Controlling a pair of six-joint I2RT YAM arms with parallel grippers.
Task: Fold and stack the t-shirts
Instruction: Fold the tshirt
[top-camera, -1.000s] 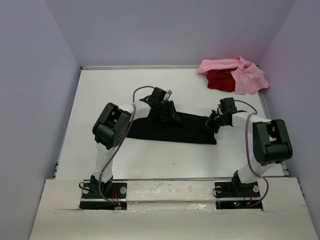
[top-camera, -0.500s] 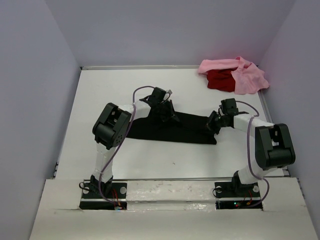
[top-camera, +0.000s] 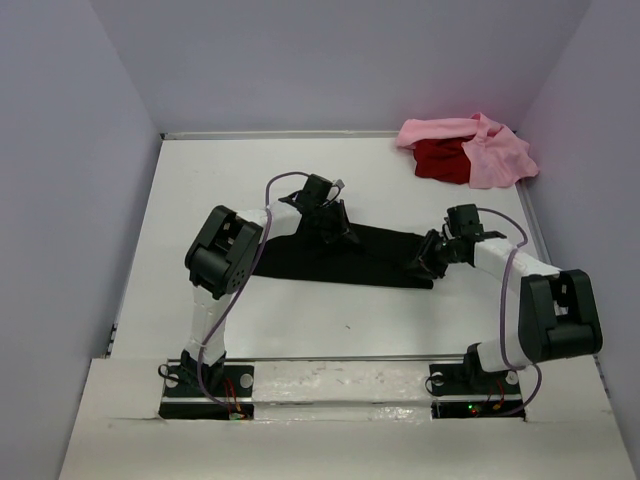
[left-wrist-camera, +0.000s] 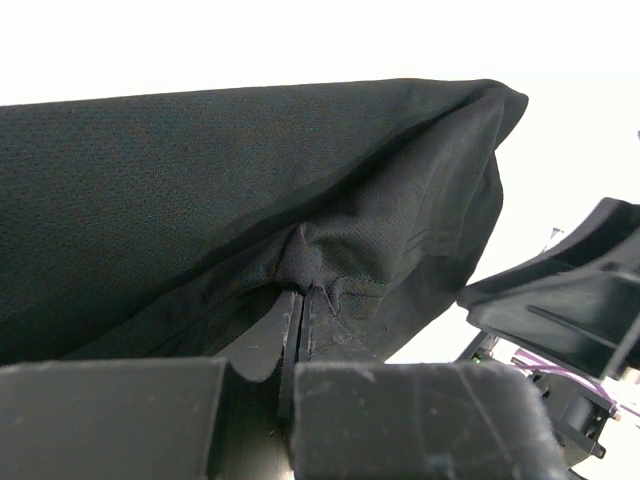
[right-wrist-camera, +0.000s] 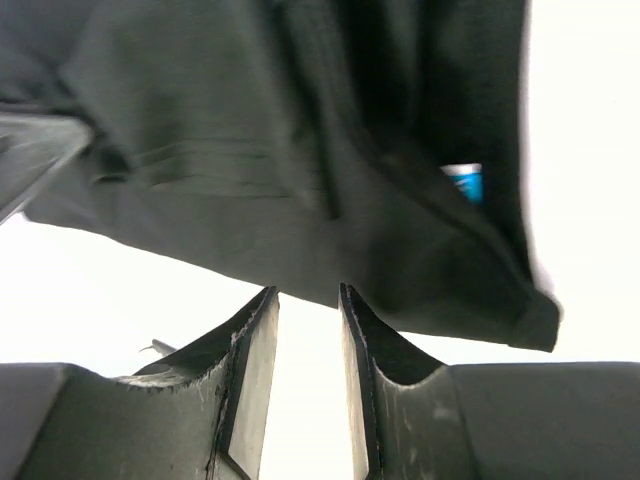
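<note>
At the middle of the white table (top-camera: 200, 200), the right gripper (top-camera: 430, 258) has just released the plain black cloth t-shirt (top-camera: 365, 260), jaws now apart, while the left gripper (left-wrist-camera: 301, 305) has clamped onto a fold, suggesting a regrasp before folding.

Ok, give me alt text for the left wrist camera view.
The left tool is shut, pinching a bunched fold of the plain black cloth t-shirt, which fills most of the frame. Beyond it lies the white table, and black robot hardware sits at lower right.
</note>
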